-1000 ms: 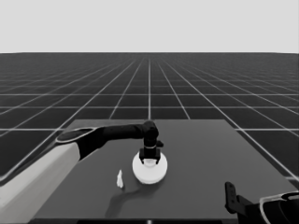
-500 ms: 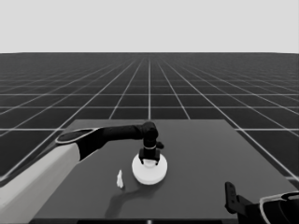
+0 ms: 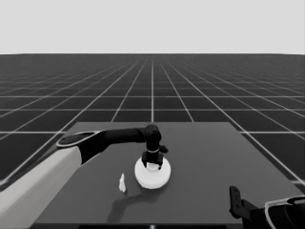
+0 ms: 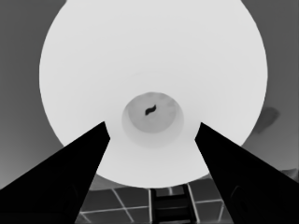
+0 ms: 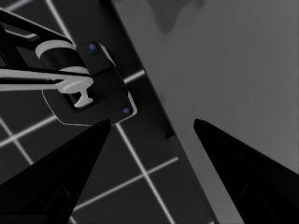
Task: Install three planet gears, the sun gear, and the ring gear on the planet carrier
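The left gripper is hanging straight down over the larger round part, which is lying near the middle of the table, toward its front. In the left wrist view that part is filling most of the picture, its small hole sitting between the two fingers. The fingers are standing wide apart, gripping nothing; whether their tips are touching the part's top I cannot tell. A thin white piece is lying just left of the part, apart from it. The right gripper is waiting at the table's front right corner, fingers spread wide and holding nothing.
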